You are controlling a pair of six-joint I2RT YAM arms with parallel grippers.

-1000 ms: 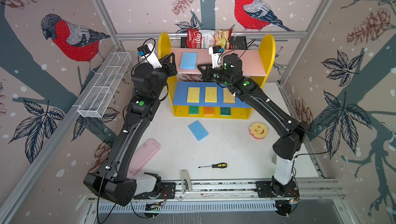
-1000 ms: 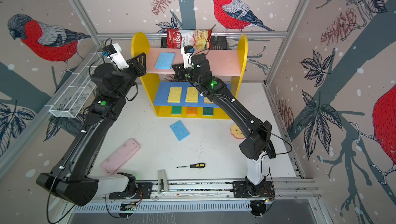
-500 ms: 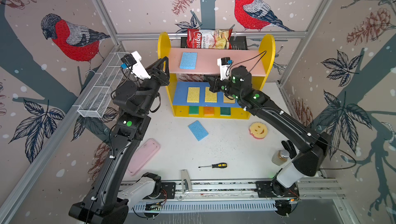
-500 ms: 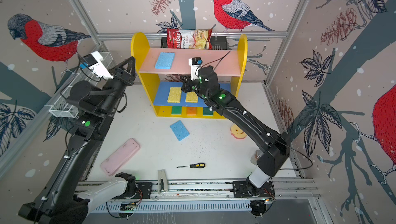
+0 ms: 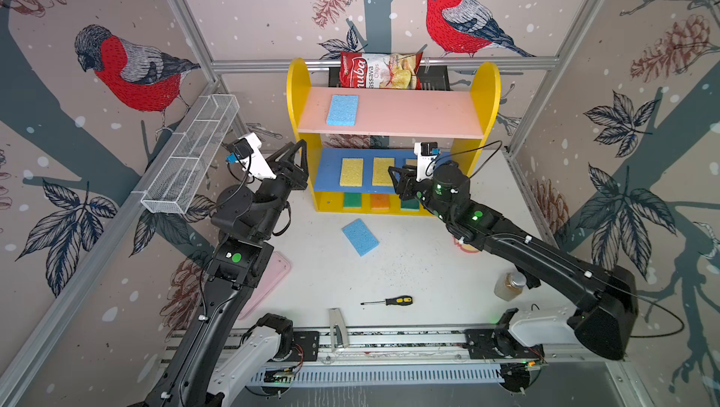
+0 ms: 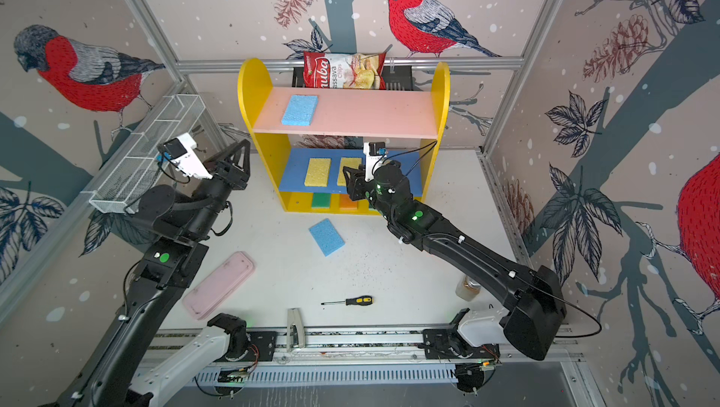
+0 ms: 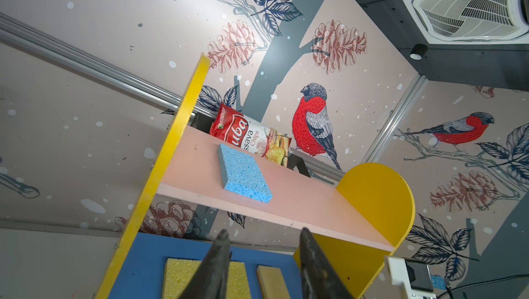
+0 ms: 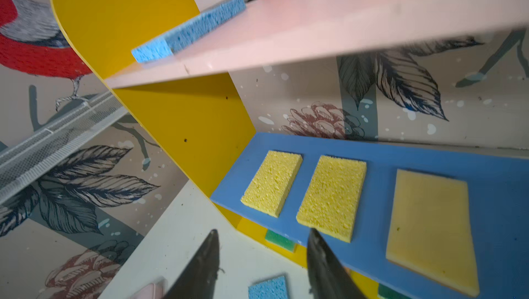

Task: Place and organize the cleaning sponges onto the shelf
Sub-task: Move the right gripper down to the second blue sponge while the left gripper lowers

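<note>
The yellow shelf (image 5: 485, 85) stands at the back in both top views. A light blue sponge (image 5: 342, 110) lies on its pink board. Two yellow sponges (image 5: 351, 172) and a smoother third (image 8: 430, 231) lie on the blue board; green (image 5: 352, 200) and orange (image 5: 380, 201) ones sit below. Another blue sponge (image 5: 360, 237) lies on the table. The round smiley sponge (image 5: 465, 247) is mostly hidden under my right arm. My left gripper (image 5: 290, 150) hangs open and empty left of the shelf. My right gripper (image 5: 399, 171) is open and empty before the blue board.
A chips bag (image 5: 380, 70) leans in a black basket (image 5: 436, 78) behind the shelf. A white wire mesh tray (image 5: 191, 159) hangs on the left wall. A pink case (image 5: 269, 284), a screwdriver (image 5: 389, 301) and a small jar (image 5: 510, 286) lie near the front.
Both arms have drawn back from the pink board, the left to the left, the right down to the blue board. The right jaws went from shut to open; the left opened wider.
</note>
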